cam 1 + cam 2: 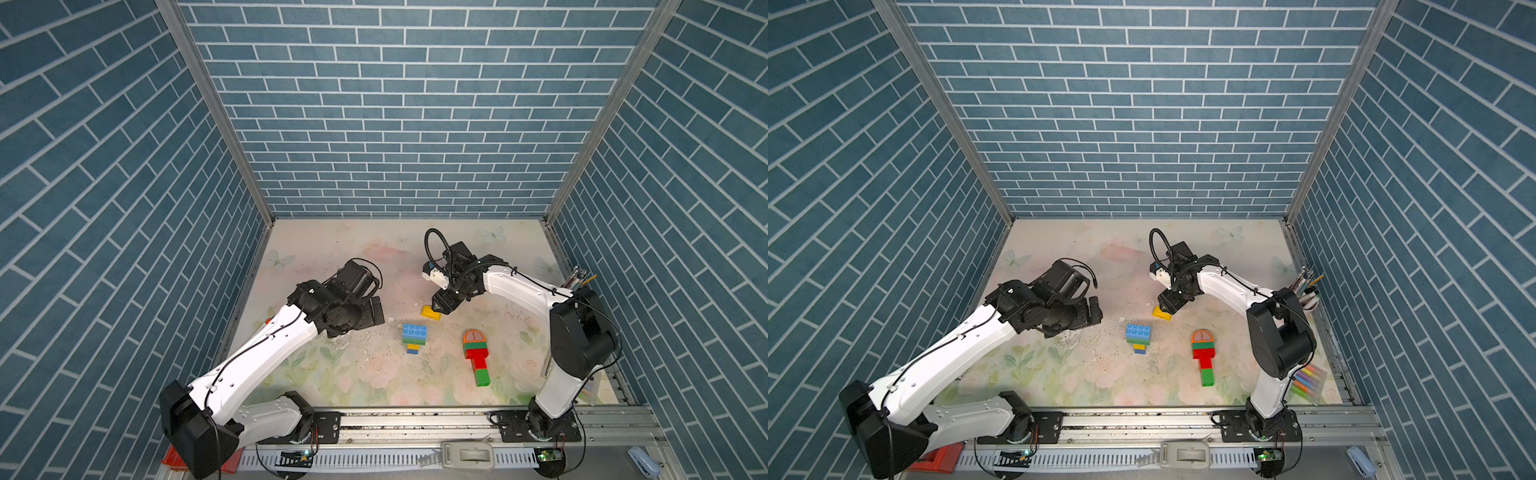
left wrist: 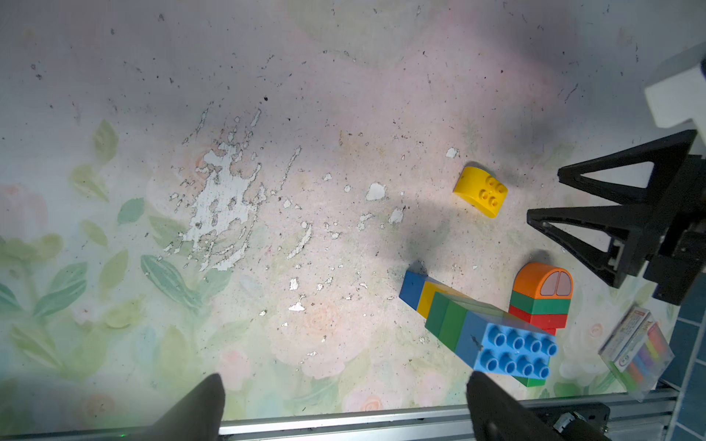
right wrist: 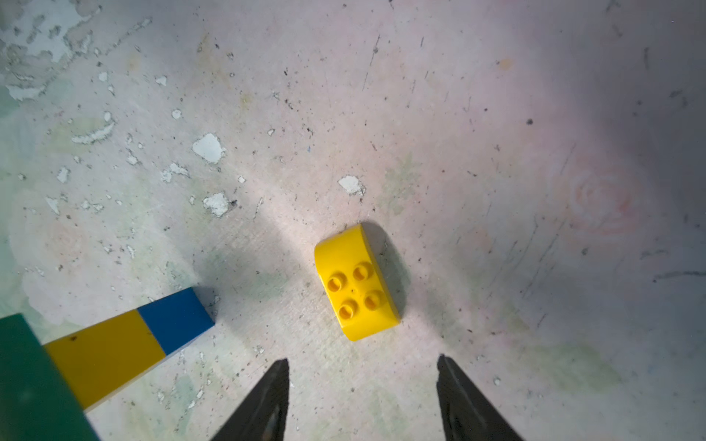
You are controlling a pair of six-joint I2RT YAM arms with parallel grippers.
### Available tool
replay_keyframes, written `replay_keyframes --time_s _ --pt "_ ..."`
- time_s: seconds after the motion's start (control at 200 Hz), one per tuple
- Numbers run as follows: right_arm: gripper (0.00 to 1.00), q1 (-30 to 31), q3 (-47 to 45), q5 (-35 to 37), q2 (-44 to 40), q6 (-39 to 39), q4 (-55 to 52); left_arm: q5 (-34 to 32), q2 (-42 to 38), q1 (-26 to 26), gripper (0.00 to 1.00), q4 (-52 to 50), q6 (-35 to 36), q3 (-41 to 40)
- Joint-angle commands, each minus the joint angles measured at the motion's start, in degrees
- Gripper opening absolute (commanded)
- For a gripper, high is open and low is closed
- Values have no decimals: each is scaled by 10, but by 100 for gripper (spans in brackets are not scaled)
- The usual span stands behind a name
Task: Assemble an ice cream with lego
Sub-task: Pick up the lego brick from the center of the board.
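You had the right pincer apart beside the yellow lego just below mid-frame, left pincer apart too.

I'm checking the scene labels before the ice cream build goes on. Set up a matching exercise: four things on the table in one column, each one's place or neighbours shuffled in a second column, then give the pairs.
Things:
1. yellow round-topped plastic lego piece
2. light blue eight-stud plastic lego brick
3. orange round-topped plastic lego piece
4. clear pack of coloured markers

Places:
A. at the table's edge beside the right arm
B. joined to green and red bricks
C. loose and alone, at the tips of the right claw
D. joined to green, yellow and dark blue bricks

Pairs: 1-C, 2-D, 3-B, 4-A.
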Motion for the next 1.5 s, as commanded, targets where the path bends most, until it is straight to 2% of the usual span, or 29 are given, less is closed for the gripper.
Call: replay_keyframes --time_s 0.0,0.47,0.69,0.97,1.195,1.335,1.495 --pt "61 12 14 11 21 -69 -18 18 -10 9 100 10 13 -16" --pt "56 46 54 75 99 -96 -18 28 -44 26 100 29 2 -74" --pt "49 52 62 87 114 -99 -23 31 -48 30 100 32 1 -82" --pt "33 55 65 87 109 -94 -31 29 -58 35 100 28 0 -88" --pt "11 55 76 104 93 -79 -56 28 -61 35 100 35 0 -96" --pt "6 54 83 110 59 -64 -86 27 -60 35 100 47 5 -102" --pt "5 54 95 112 7 -47 -129 23 -53 37 100 66 18 -110"
